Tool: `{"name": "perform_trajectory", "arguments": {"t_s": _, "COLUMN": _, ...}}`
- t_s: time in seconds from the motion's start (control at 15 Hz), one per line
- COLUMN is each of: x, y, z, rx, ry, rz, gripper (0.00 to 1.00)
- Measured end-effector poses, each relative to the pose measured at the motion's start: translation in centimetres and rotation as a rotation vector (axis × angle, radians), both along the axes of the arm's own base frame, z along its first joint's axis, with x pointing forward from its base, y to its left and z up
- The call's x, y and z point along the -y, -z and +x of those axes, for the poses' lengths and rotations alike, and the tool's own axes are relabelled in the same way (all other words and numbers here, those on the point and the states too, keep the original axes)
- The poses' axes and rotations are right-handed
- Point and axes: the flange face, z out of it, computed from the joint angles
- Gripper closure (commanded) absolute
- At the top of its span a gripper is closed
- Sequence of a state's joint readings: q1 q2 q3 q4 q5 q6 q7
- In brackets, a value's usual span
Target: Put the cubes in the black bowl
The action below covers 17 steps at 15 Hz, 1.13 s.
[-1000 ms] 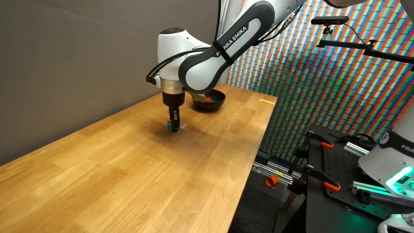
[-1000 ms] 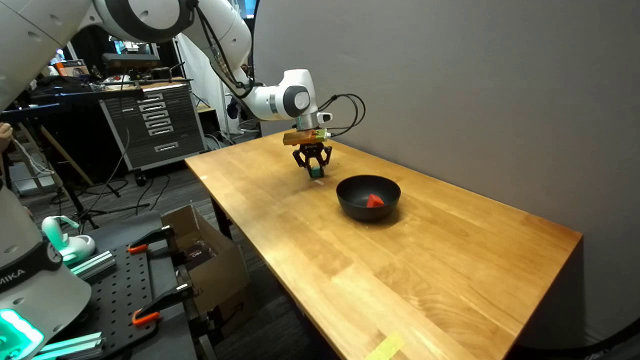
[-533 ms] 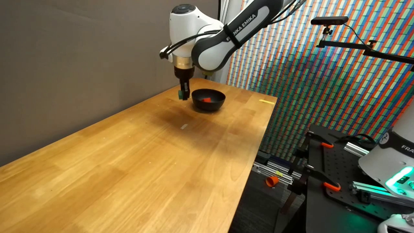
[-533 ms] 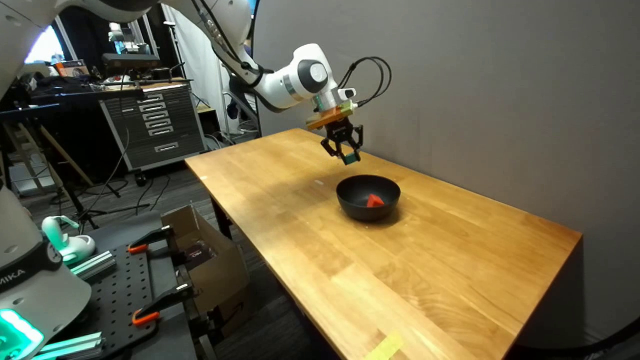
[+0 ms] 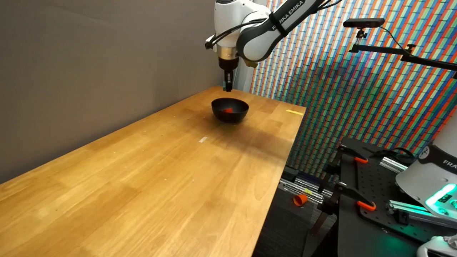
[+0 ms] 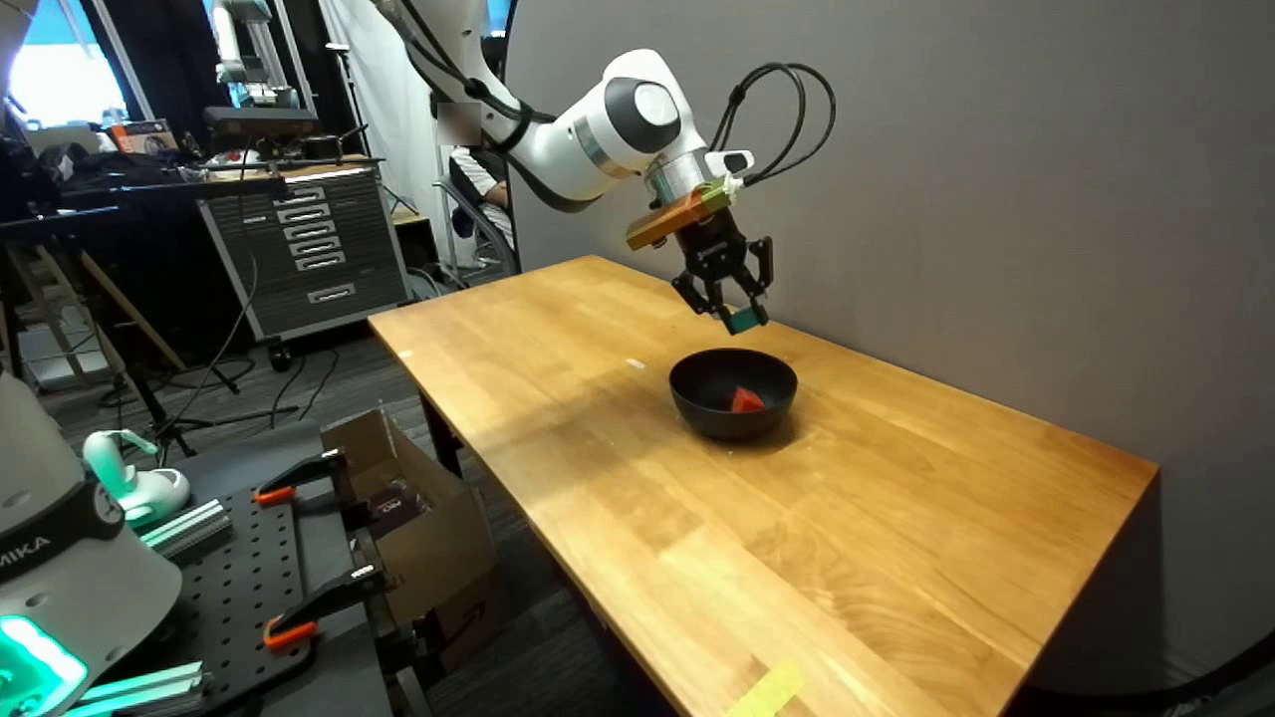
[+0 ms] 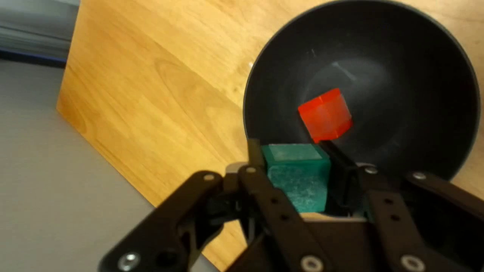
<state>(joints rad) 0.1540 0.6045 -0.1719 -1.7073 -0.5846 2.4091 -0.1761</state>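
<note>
The black bowl (image 6: 702, 416) stands upright on the table and shows in both exterior views (image 5: 238, 116) and in the wrist view (image 7: 412, 79). The red cube (image 7: 327, 115) lies inside it, tilted; it also shows in both exterior views (image 6: 746, 400) (image 5: 228, 110). My gripper (image 6: 745, 315) is shut on the green cube (image 7: 298, 185), one finger on each side of it. It holds the cube in the air, above the bowl's rim on the wall side. In an exterior view the green cube (image 5: 224, 86) is mostly hidden by the fingers.
The wooden table (image 5: 150, 185) runs along a grey wall (image 6: 946, 199) close behind the gripper. Yellow tape (image 6: 769, 689) marks one table end. A small pale tape piece (image 5: 202, 139) is on the tabletop. A cardboard box (image 6: 428, 538) stands on the floor beside the table.
My gripper has lifted the green cube off the table and carried it up and across to the bowl. The bowl and the red cube have not moved.
</note>
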Motion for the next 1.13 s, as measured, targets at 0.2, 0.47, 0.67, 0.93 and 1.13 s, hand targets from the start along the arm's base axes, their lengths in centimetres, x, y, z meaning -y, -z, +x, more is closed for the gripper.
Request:
{"name": "perform_trajectory", "arguments": {"t_s": 0.2, "x": 0.9, "y": 1.7, "z": -1.5, "rx": -0.047, "ry": 0.031, "rz": 0.013, "gripper": 0.84}}
{"name": "perform_trajectory", "arguments": {"t_s": 0.47, "x": -0.2, "y": 3.8, "z": -3.1, "rx": -0.117, "ry": 0.062, "rz": 0.061, "gripper": 0.19}}
{"name": "perform_trajectory", "arguments": {"t_s": 0.67, "x": -1.2, "y": 4.2, "z": -4.1, "rx": -0.171, "ry": 0.050, "rz": 0.104, "gripper": 0.00}}
{"name": "perform_trajectory", "arguments": {"t_s": 0.93, "x": -1.5, "y": 1.7, "z": -6.7, "rx": -0.266, "ry": -0.005, "rz": 0.214, "gripper": 0.00}}
{"name": "perform_trajectory", "arguments": {"t_s": 1.13, "x": -0.9, "y": 0.0, "z": -8.0, "rx": -0.274, "ry": -0.019, "rz": 0.233, "gripper": 0.00}}
